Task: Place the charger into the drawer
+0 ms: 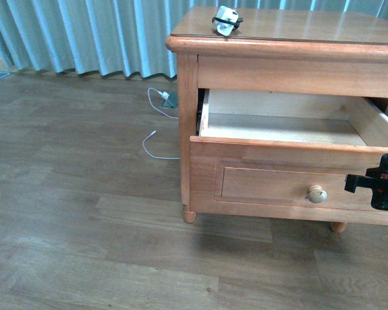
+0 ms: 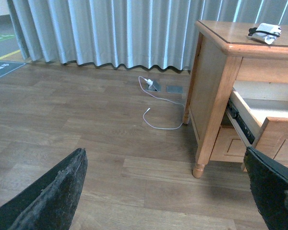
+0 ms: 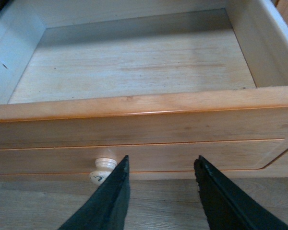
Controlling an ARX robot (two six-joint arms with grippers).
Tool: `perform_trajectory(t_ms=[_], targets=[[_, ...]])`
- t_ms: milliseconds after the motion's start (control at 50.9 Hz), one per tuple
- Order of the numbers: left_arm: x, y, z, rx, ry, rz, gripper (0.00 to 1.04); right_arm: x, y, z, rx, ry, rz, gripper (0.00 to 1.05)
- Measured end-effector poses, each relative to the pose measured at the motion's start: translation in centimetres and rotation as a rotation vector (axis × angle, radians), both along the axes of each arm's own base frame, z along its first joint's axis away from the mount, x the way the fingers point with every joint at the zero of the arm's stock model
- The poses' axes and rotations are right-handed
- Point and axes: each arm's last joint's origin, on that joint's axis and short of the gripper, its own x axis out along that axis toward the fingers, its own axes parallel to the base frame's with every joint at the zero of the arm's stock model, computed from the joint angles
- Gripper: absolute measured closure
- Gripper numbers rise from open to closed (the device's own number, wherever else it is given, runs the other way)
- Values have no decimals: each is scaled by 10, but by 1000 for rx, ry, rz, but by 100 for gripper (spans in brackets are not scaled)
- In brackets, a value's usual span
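The charger [image 1: 226, 20], a small white block wound with black cord, lies on top of the wooden nightstand [image 1: 297, 32]; the left wrist view shows the charger [image 2: 265, 33] too. The drawer [image 1: 291, 171] is pulled out, its pale inside [image 3: 134, 67] bare. My right gripper [image 3: 161, 165] is open just in front of the drawer's panel, beside the round pale knob [image 3: 103, 170], holding nothing. In the front view the right gripper [image 1: 381, 183] shows at the far right, near the knob [image 1: 317, 194]. My left gripper [image 2: 165, 167] is open over the floor, left of the nightstand.
A thin white cable [image 1: 156, 139] runs across the wood floor from a floor socket [image 1: 169, 99] left of the nightstand. Pale curtains [image 1: 84, 32] hang behind. A lower drawer front [image 2: 230, 143] shows under the open one.
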Motion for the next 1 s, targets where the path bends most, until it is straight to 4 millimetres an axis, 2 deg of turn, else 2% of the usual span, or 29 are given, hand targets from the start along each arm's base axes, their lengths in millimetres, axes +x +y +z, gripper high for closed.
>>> perform_trajectory(t_ms=[216,354,511,648,825,1002], targets=[[0,0,0,0,0,0,6,-20,-13,35,29,-39,-11,29],[0,0,0,0,0,0,6,-37,-23,68,59,-92,-7,7],[0,0,0,0,0,0,6,-66,-31,100,77,-170,33,8],[0,0,0,0,0,0,6,-95,-36,116,76,-212,69,8],[0,0,0,0,0,0,6,-128,-44,123,76,-247,81,8],[0,0,0,0,0,0,6,-160,-52,118,70,-261,72,8]])
